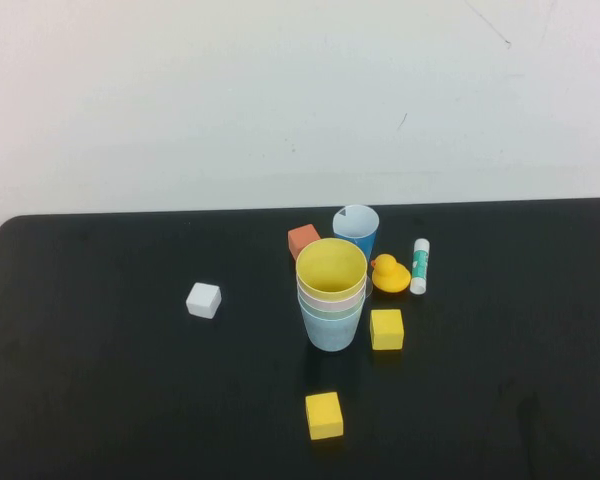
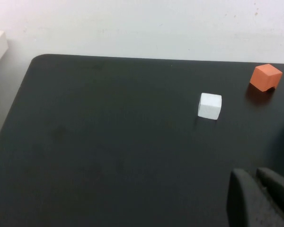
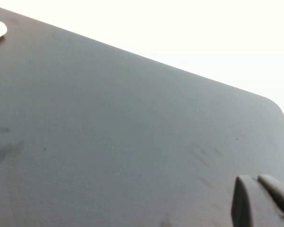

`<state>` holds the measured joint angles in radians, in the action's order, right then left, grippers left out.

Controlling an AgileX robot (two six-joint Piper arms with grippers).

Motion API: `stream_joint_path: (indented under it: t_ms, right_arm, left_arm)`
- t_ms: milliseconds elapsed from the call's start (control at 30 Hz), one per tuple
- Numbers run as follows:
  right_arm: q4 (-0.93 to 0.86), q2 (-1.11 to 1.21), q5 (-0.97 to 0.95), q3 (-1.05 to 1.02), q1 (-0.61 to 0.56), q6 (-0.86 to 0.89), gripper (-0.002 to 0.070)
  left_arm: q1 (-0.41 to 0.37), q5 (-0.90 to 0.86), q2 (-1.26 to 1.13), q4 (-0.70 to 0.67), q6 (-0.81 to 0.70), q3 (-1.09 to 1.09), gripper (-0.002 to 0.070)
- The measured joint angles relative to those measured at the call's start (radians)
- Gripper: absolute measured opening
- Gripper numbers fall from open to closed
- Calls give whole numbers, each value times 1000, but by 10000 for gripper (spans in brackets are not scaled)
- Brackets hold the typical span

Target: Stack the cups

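Note:
The four cups stand nested in one upright stack at the middle of the black table (image 1: 100,380) in the high view. The yellow cup (image 1: 331,268) is on top, then the rims of the pink cup (image 1: 332,297) and the mint green cup (image 1: 331,311), with the light blue cup (image 1: 332,333) at the bottom. Neither arm shows in the high view. My left gripper (image 2: 256,189) is shut and empty over bare table, away from the stack. My right gripper (image 3: 258,196) is shut and empty over bare table near a table corner.
A narrower dark blue cup (image 1: 356,232), an orange cube (image 1: 303,240), a yellow duck (image 1: 389,274) and a glue stick (image 1: 420,266) stand behind the stack. Two yellow cubes (image 1: 386,329) (image 1: 324,415) lie near it. A white cube (image 1: 203,300) sits to the left.

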<state>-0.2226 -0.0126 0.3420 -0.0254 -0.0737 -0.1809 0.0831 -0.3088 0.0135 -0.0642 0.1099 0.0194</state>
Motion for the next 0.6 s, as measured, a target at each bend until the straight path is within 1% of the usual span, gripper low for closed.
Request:
stream_joint_path:
  t_ms: [267,367,433,600]
  right_arm:
    - [6,-1,4,0,0,2,-3]
    - [38,-1,4,0,0,11,-3]
    - [51,-1,4,0,0,40,-3]
    - [67,-1,4,0,0,181,-3]
  left_arm:
    - [0,0,0,0,0,0,-1]
    - [0,0,0,0,0,0,-1]
    - [0,0,0,0,2,0,-1]
    - [0,0,0,0,4,0,-1]
